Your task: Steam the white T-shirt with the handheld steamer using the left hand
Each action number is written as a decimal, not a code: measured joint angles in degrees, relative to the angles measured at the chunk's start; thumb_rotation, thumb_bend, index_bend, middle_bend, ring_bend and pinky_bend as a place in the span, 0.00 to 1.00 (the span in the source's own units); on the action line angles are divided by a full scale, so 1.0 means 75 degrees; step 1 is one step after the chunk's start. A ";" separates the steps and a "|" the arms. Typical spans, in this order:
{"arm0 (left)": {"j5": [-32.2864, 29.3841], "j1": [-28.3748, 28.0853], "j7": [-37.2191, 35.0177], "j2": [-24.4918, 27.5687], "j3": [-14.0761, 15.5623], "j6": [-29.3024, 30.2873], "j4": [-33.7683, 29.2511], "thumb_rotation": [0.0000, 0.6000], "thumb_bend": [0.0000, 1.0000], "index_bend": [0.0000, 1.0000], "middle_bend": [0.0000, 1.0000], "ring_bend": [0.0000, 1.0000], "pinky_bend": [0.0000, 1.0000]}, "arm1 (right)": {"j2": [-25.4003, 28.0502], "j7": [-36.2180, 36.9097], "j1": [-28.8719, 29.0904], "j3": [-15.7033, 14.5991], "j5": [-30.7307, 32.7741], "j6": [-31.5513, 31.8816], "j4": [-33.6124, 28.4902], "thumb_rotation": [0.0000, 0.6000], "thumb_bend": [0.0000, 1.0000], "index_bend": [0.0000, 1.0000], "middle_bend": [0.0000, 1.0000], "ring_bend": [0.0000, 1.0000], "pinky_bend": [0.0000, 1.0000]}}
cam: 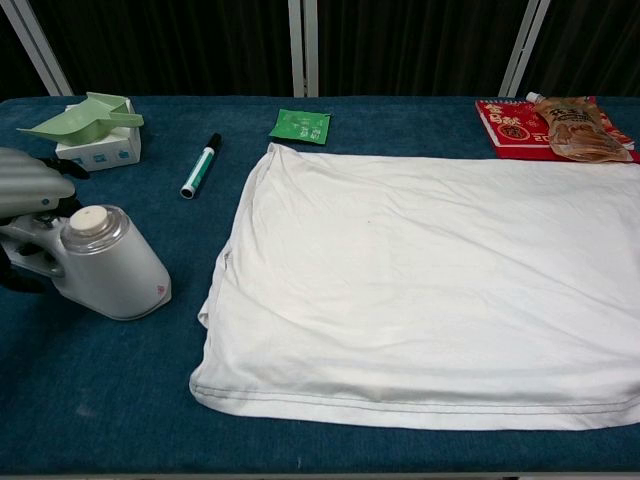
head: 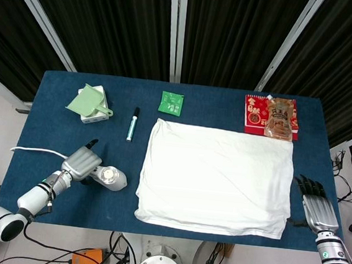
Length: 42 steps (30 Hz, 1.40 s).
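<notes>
The white T-shirt (head: 216, 178) (cam: 425, 285) lies flat across the middle and right of the blue table (head: 53, 111). The white handheld steamer (head: 110, 177) (cam: 108, 262) rests on the cloth just left of the shirt, its round cap up. My left hand (head: 81, 163) (cam: 30, 188) lies over the steamer's handle, with dark fingers curled under it; one finger sticks out toward the back. My right hand (head: 316, 209) lies flat and empty, fingers spread, by the shirt's front right corner. It shows in the head view only.
A green scoop on a white box (head: 91, 104) (cam: 95, 130) stands at the back left. A marker (head: 132, 124) (cam: 200, 165) lies left of the shirt's back left corner and a green packet (head: 171, 102) (cam: 300, 126) lies behind the shirt. A red pack with a brown pouch (head: 273, 118) (cam: 555, 126) sits back right. The steamer's white cord (head: 34, 150) trails left.
</notes>
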 measured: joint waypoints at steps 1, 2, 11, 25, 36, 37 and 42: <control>-0.0058 -0.0014 -0.0013 0.0011 0.0009 -0.0033 -0.0021 1.00 0.18 0.72 0.74 0.62 0.00 | 0.0003 0.0012 -0.0003 0.0002 -0.0005 0.0011 0.0001 1.00 0.06 0.00 0.04 0.00 0.00; -0.0119 -0.0030 -0.0027 0.0026 0.0018 -0.0064 -0.0046 1.00 0.22 0.73 0.75 0.63 0.00 | 0.0007 0.0017 -0.0005 0.0004 -0.0011 0.0021 0.0001 1.00 0.06 0.00 0.04 0.00 0.00; -0.0232 -0.0021 -0.0632 0.0270 0.0061 -0.0065 -0.0290 1.00 0.46 0.81 0.83 0.70 0.24 | 0.0046 0.0064 0.0006 -0.0001 -0.0057 0.0011 -0.0028 1.00 0.06 0.00 0.04 0.00 0.00; 0.0536 0.0129 -0.2445 0.1031 -0.0245 0.0436 -0.0710 1.00 0.59 0.87 0.90 0.76 0.64 | 0.0000 -0.0185 0.0353 -0.0197 -0.0598 -0.0471 -0.0041 1.00 0.06 0.05 0.04 0.00 0.06; -0.0034 -0.0904 -0.0594 0.0956 -0.0713 0.0042 -0.1564 1.00 0.58 0.87 0.90 0.76 0.64 | -0.0506 0.0374 0.0419 -0.0572 -0.1273 -0.0602 0.0483 1.00 0.56 0.10 0.11 0.06 0.21; -0.0167 -0.1040 -0.0313 0.0888 -0.0740 -0.0001 -0.1614 1.00 0.58 0.87 0.90 0.76 0.64 | -0.0546 0.0441 0.0405 -0.0611 -0.1295 -0.0616 0.0547 1.00 0.62 0.11 0.12 0.07 0.22; -0.1427 -0.1986 0.1211 0.0333 -0.0871 -0.0208 -0.1810 1.00 0.58 0.87 0.90 0.76 0.64 | -0.0624 0.0624 0.0387 -0.0758 -0.1337 -0.0762 0.0735 1.00 0.80 0.12 0.14 0.07 0.23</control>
